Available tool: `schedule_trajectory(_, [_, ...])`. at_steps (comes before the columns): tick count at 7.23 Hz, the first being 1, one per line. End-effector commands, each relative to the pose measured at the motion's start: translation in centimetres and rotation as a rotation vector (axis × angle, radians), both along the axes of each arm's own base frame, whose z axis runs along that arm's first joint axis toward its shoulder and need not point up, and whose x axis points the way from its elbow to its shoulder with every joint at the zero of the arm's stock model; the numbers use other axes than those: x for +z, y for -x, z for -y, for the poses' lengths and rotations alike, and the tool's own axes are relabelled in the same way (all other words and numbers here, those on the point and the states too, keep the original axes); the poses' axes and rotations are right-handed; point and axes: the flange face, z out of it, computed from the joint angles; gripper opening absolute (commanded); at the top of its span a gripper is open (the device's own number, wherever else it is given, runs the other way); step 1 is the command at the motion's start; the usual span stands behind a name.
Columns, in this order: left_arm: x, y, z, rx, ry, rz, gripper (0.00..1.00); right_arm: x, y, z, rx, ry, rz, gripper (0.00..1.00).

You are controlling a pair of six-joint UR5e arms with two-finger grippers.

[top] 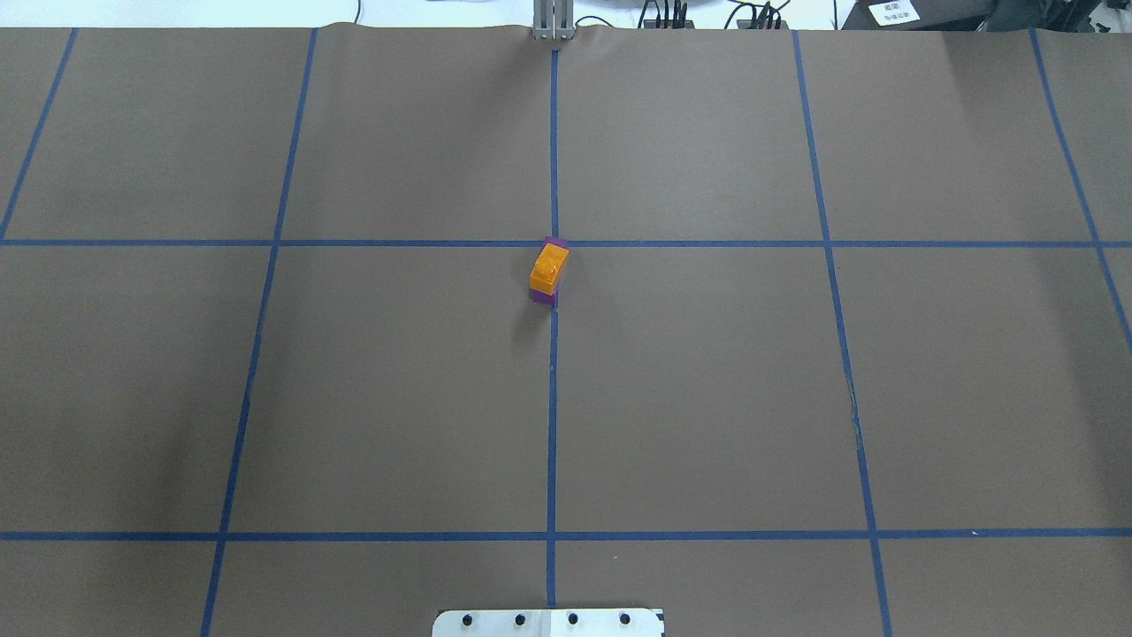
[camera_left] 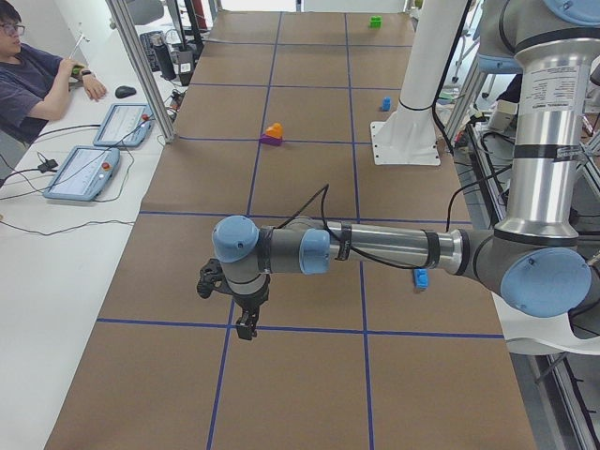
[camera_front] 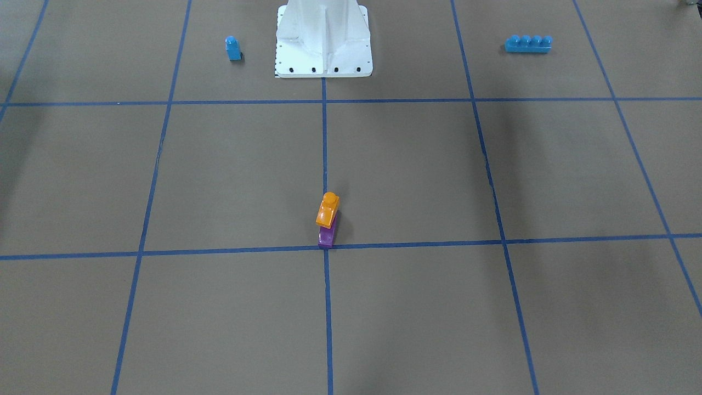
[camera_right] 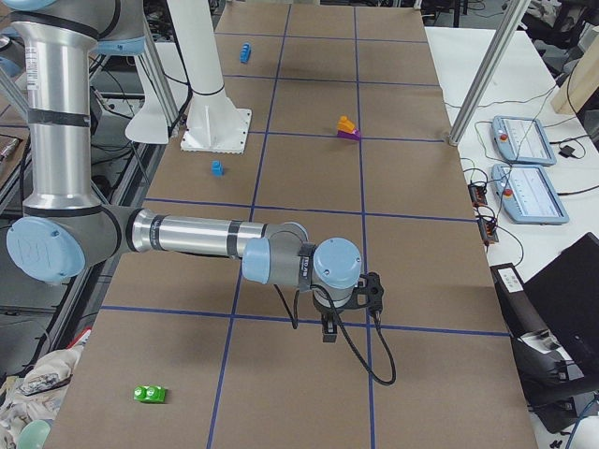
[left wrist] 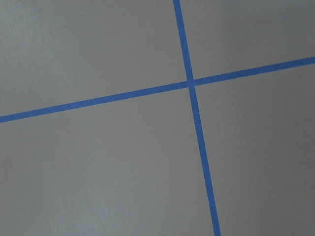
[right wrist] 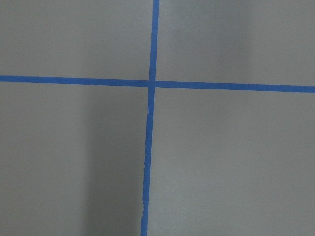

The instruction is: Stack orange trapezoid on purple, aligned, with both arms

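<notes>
The orange trapezoid [camera_front: 328,209] sits on top of the purple brick [camera_front: 327,237] at a tape-line crossing in the middle of the table, with no gripper near it. The stack also shows in the overhead view [top: 548,268]. My left gripper [camera_left: 246,323] hangs over the table's left end, far from the stack, and shows only in the exterior left view. My right gripper [camera_right: 328,332] hangs over the right end and shows only in the exterior right view. I cannot tell whether either is open or shut. Both wrist views show only bare paper and blue tape.
A small blue one-stud brick [camera_front: 233,48] and a long blue four-stud brick [camera_front: 528,44] flank the white pedestal base [camera_front: 323,55]. A green brick [camera_right: 149,394] lies at the table's right end. An operator [camera_left: 28,75] sits by tablets beside the table.
</notes>
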Motion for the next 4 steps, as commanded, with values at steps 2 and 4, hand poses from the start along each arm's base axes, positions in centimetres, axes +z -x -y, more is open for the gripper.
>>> schedule_trajectory(2, [0.3, 0.0, -0.1, 0.000, 0.007, 0.000, 1.00, -0.1, 0.0, 0.0, 0.005, 0.005, 0.000, 1.00])
schedule_trajectory(4, [1.8, 0.0, -0.5, 0.002, 0.034, 0.000, 1.00, -0.2, 0.0, 0.3, 0.004, 0.002, 0.000, 1.00])
